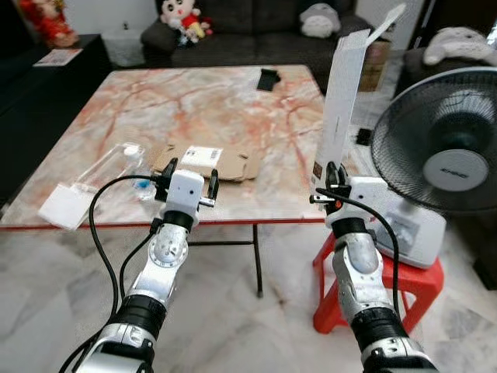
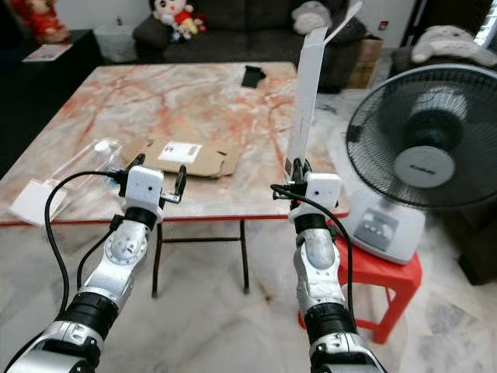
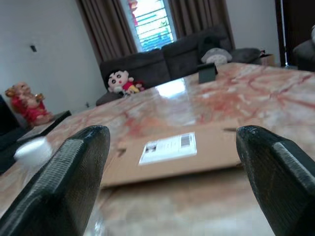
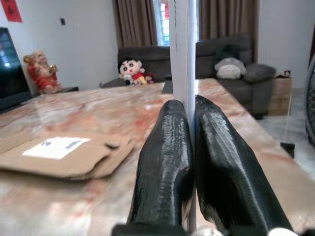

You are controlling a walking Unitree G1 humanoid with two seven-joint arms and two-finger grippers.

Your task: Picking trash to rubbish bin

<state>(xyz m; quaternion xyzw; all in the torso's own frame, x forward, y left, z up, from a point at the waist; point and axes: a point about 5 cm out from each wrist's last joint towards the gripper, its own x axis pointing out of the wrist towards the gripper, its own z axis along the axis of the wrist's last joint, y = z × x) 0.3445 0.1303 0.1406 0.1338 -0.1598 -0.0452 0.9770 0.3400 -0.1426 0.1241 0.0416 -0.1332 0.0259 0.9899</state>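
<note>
My right gripper [image 1: 335,180] is shut on the lower end of a tall, flat white carton [image 1: 342,101], which stands upright over the table's right front edge. In the right wrist view the two fingers [image 4: 167,147] press the carton [image 4: 183,49] between them. My left gripper [image 1: 191,177] is open at the table's front edge, in front of a flat brown cardboard mailer [image 1: 206,162] with a white label. Nothing lies between the left fingers [image 3: 78,167]; the mailer [image 3: 197,157] lies just beyond them.
The marble table [image 1: 194,109] also bears a clear plastic bottle [image 1: 116,165], a white packet [image 1: 66,206] at its left front corner, and a black object [image 1: 269,78] far back. A fan [image 1: 443,148] stands on a red stool [image 1: 415,287] close to my right arm.
</note>
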